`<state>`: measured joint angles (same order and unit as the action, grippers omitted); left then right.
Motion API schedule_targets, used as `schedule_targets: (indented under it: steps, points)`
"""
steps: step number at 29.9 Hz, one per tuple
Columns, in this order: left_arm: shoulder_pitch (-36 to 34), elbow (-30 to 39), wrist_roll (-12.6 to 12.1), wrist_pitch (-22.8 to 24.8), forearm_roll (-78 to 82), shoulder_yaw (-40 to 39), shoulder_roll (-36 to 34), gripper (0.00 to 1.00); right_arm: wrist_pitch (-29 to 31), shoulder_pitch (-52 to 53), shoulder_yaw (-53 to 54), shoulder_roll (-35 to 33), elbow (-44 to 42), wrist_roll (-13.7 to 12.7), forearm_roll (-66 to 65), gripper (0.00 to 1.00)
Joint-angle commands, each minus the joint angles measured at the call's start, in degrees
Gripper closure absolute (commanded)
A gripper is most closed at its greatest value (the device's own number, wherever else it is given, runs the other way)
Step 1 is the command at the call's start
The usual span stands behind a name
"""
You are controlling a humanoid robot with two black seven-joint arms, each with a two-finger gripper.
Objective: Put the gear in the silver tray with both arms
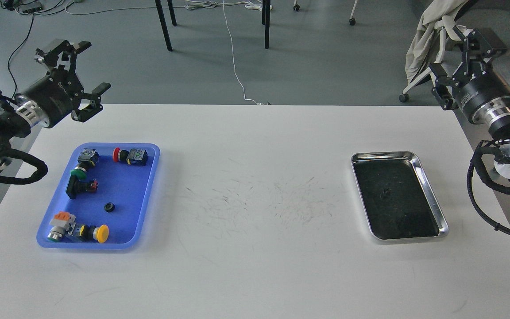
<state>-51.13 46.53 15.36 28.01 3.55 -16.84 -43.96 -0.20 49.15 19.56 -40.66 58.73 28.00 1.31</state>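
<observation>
Black gear (110,207) sits lower-middle in blue tray (148,186), frame left, down-right of left gripper (90,75), jaws apart, so left arm is nearer; right gripper (458,57) spread empty above silver tray (432,195), frame right.

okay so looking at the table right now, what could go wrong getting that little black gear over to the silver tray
The gear is small and dark, lying among bulky push-button switches in the blue tray, so the left claw might bump a neighbour or miss its grip. The silver tray sits across the table, so a handover between claws seems needed, and the gear could drop then. The tray also sits near the table's right edge.
</observation>
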Motion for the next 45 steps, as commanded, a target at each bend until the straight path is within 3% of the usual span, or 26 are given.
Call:
schedule_targets:
  steps: [1, 6, 9, 13, 18, 20, 26, 45]
  points:
    - [-0.03, 8.2, 0.2, -0.01, 8.37, 0.4, -6.38, 0.01, -0.15, -1.16, 0.57, 0.49, 0.24, 0.0, -0.08, 0.09]
    - [0.15, 19.62, -0.15, -0.23, 22.78, 1.71, -14.82, 0.01, 0.02, -1.25, -0.04, 0.49, 0.24, 0.0, -0.87, 0.08]
    - [0.24, 26.57, -0.41, -3.04, 32.98, 2.95, -19.39, 0.01, 0.02, -1.25, -0.04, 0.49, 0.33, 0.0, -0.96, 0.08]
    - [0.77, 31.41, -1.12, -4.53, 41.08, 3.74, -22.39, 0.01, 0.02, -1.43, -0.13, 0.58, 0.42, 0.0, -1.05, 0.08]
    - [3.31, 33.97, -0.15, -7.7, 47.06, 3.83, -24.15, 0.02, 0.02, -1.43, -0.04, 0.58, 0.5, 0.0, -1.14, 0.08]
    - [4.45, 35.9, 0.11, -11.55, 52.49, 3.83, -24.15, 0.02, 0.02, -1.43, -0.04, 0.58, 0.68, 0.0, -1.14, 0.08]
    - [6.3, 36.35, 6.61, -14.73, 66.57, 4.88, -24.24, 0.06, 0.02, -1.43, -0.04, 0.31, 0.68, 0.0, -1.23, 0.08]
    - [9.47, 32.22, 7.23, -25.28, 90.31, 11.04, -18.53, 0.1, -0.15, -1.6, 0.31, 0.49, 0.24, 0.0, -1.4, 0.07]
